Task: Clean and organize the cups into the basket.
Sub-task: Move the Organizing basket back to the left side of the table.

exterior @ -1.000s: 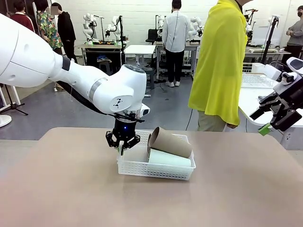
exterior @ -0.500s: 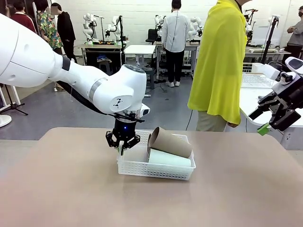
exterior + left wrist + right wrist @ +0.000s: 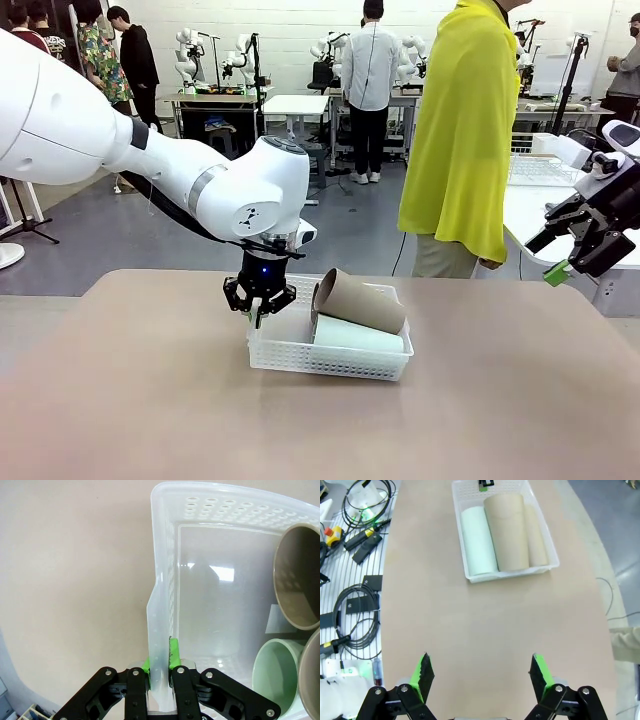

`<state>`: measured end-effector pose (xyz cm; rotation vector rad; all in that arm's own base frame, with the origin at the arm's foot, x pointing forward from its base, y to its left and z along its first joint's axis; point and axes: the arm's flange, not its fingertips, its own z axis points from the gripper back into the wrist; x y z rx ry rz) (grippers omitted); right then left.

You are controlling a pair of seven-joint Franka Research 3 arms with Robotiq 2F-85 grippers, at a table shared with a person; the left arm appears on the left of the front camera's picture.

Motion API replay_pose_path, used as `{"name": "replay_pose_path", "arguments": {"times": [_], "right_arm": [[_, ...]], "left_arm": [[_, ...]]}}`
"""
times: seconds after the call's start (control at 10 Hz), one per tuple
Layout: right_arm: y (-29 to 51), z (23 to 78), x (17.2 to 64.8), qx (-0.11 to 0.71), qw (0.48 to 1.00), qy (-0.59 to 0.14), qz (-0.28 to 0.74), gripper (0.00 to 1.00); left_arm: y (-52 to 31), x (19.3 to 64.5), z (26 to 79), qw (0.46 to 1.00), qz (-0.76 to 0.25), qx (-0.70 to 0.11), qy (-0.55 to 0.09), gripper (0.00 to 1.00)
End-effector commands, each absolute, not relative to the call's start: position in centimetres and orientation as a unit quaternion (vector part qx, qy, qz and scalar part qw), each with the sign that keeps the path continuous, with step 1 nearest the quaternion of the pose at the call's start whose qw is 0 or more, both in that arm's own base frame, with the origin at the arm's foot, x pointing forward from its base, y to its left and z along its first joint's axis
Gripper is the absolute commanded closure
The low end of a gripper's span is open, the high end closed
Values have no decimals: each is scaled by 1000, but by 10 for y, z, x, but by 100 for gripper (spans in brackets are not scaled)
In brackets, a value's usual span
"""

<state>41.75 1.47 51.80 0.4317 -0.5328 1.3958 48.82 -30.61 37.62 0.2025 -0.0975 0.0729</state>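
Observation:
The white lattice basket (image 3: 296, 355) sits mid-table. In it lie a mint green cup (image 3: 355, 338) and a brown cup (image 3: 360, 303) stacked on top, both on their sides. My left gripper (image 3: 259, 312) is shut on the basket's left end wall. In the left wrist view its green pads (image 3: 172, 652) pinch that wall (image 3: 162, 585), with the brown cup's mouth (image 3: 300, 580) and the mint cup's mouth (image 3: 275, 670) at the right. My right gripper (image 3: 552, 258) hangs open, high at the table's right. From above, between its spread fingers (image 3: 482, 672), the basket (image 3: 507, 575) holds the mint cup (image 3: 477, 540) beside two brown cups (image 3: 507, 530).
A person in a yellow top (image 3: 460, 130) stands at the far side of the table, right of centre. Cables and small tools (image 3: 355, 535) lie on a side surface beside the table. Bare tabletop (image 3: 320, 430) stretches in front of the basket.

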Motion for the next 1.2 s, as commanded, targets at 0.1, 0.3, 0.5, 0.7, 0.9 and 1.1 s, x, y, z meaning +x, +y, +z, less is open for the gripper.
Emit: {"name": "replay_pose_path", "arguments": {"times": [0.1,0.3,0.5,0.7,0.9,1.1], "right_arm": [[-49,526,401,350,780,-279,436,0],[-96,522,390,459,797,-253,300,0],[-141,508,376,530,798,-198,206,0],[-202,496,354,548,798,-228,100,0],[-245,473,330,558,799,-224,32,0],[-272,450,314,575,787,-224,-10,0]], "left_arm": [[-305,487,374,993,35,104,-48,100],[-305,487,374,993,35,104,-48,100],[-305,487,374,993,35,104,-48,100],[-305,487,374,993,35,104,-48,100],[-305,487,374,993,35,104,-48,100],[-305,487,374,993,35,104,-48,100]]}}
